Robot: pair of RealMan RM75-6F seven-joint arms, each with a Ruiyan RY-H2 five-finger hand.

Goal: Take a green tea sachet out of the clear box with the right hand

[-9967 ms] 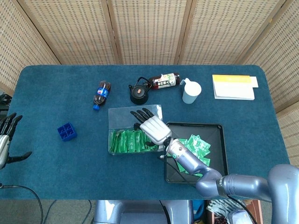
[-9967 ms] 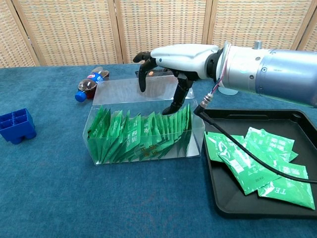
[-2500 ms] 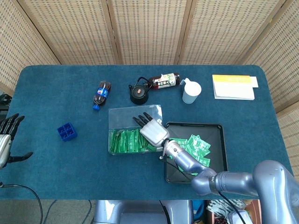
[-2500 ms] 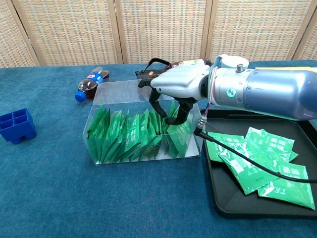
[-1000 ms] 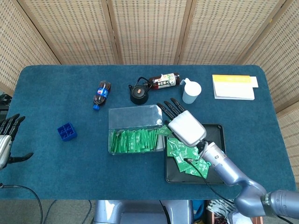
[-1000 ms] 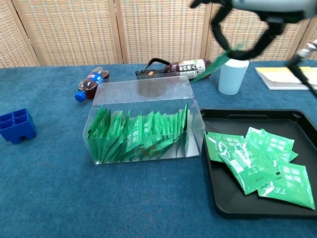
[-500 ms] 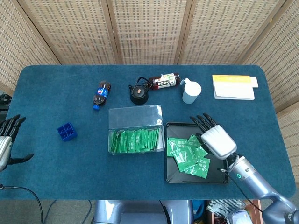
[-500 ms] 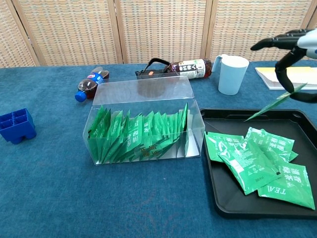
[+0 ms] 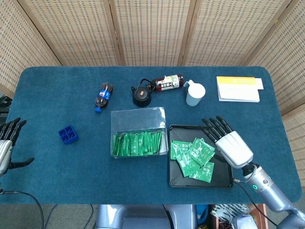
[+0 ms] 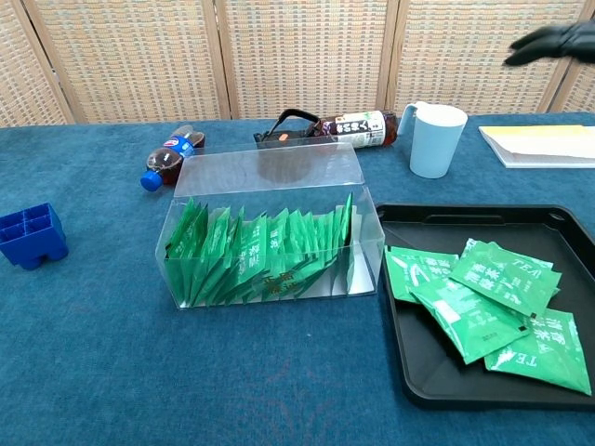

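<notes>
The clear box [image 9: 137, 133] [image 10: 270, 232] stands mid-table with a row of upright green tea sachets [image 9: 138, 144] [image 10: 260, 255] inside. To its right, the black tray [image 9: 190, 127] [image 10: 437, 372] holds several loose sachets. One sachet [image 9: 202, 150] [image 10: 507, 274] lies on top of that pile. My right hand [image 9: 231, 143] [image 10: 556, 42] hovers above the tray's right edge with fingers spread and nothing in it. My left hand [image 9: 5, 143] hangs off the table's left edge, fingers apart and empty.
Along the back stand a cola bottle [image 9: 103, 97] [image 10: 165, 163], a black teapot [image 9: 142, 94], a lying tea bottle [image 9: 167, 82] [image 10: 358, 125], a pale blue cup [image 9: 195, 93] [image 10: 435, 139] and a yellow-white notebook [image 9: 238, 88] [image 10: 539, 144]. A blue block [image 9: 68, 134] [image 10: 31, 237] sits left.
My right hand lifted a sachet from the box, carried it right over the tray and let it go. The sachet now lies on the pile; the hand has moved further right.
</notes>
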